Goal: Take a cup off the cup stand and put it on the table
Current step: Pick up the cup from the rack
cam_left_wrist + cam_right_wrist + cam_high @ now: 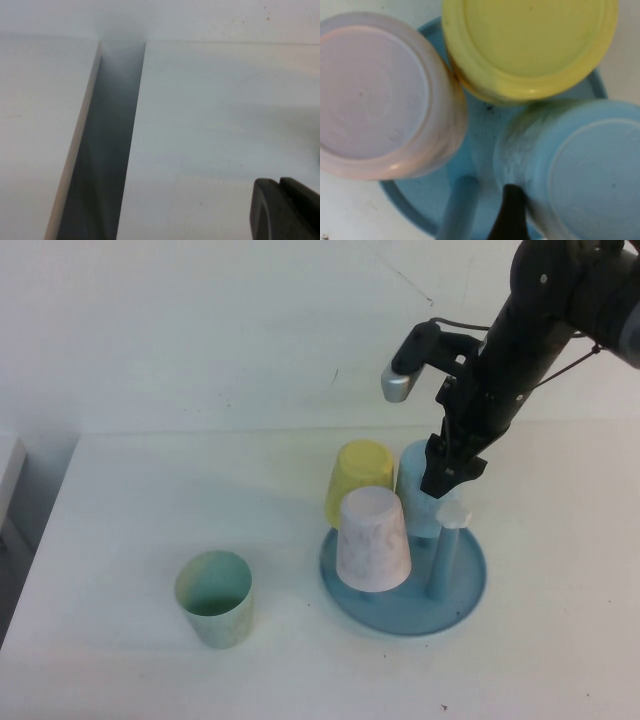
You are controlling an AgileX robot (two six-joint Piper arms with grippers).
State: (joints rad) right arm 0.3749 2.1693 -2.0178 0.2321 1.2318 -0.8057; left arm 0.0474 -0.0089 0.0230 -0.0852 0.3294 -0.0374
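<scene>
The light blue cup (pixel 415 485) stands upside down on the round blue-grey cup stand (pixel 400 625), at its back right. My right gripper (pixel 455 475) reaches down from the upper right and is open at the cup. In the right wrist view one dark finger (pixel 512 212) lies against the wall of the cup (pixel 585 165); the other finger is out of view. A bare blue peg (pixel 443 555) with a white cap stands just in front of the cup. My left gripper (pixel 280 200) is shut and empty over the white table (pixel 150 500), outside the high view.
A yellow cup (pixel 357 480) and a pinkish-white cup (pixel 372 540) stand upside down on the stand, close to the blue cup. A pale green cup (pixel 214 598) stands upright on the table at the front left. A dark gap (pixel 100 150) runs beside the table's edge.
</scene>
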